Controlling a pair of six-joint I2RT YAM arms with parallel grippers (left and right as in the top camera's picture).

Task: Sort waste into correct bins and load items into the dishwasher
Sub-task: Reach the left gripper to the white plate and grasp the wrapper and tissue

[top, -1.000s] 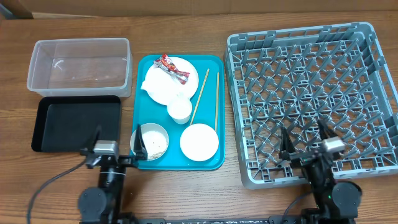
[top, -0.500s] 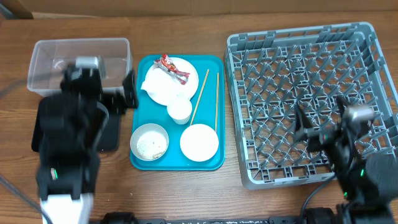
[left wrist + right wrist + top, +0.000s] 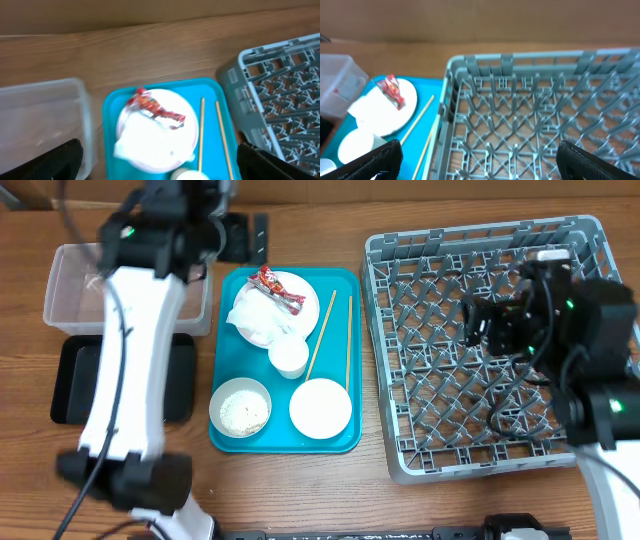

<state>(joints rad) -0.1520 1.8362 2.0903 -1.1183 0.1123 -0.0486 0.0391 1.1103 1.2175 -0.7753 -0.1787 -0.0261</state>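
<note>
On the teal tray [image 3: 232, 442] a white plate [image 3: 295, 308] holds the red-and-white wrapper [image 3: 280, 288] and the white napkin [image 3: 250, 320]. Below them are a small cup [image 3: 290, 357], a bowl with rice grains [image 3: 240, 407], a second bowl [image 3: 320, 408] and two chopsticks [image 3: 322, 333]. The grey dish rack [image 3: 560, 240] stands at the right. The clear tub [image 3: 128, 280] and the black tray [image 3: 70, 380] are at the left. My left gripper [image 3: 243, 238] is open above the tray's far edge, with the wrapper [image 3: 155, 106] ahead of it. My right gripper [image 3: 485, 325] is open and empty above the rack [image 3: 530, 115].
Bare wooden table lies beyond the tray and rack and along the front edge. The tub [image 3: 40, 120] sits close beside the teal tray [image 3: 110, 130]. In the right wrist view the plate [image 3: 409, 95] and a chopstick [image 3: 420, 120] show left of the rack's wall.
Both arms have risen from the table's front edge. The left one swung to the far side above tub and tray, the right one over the rack. Both grippers stayed open.
</note>
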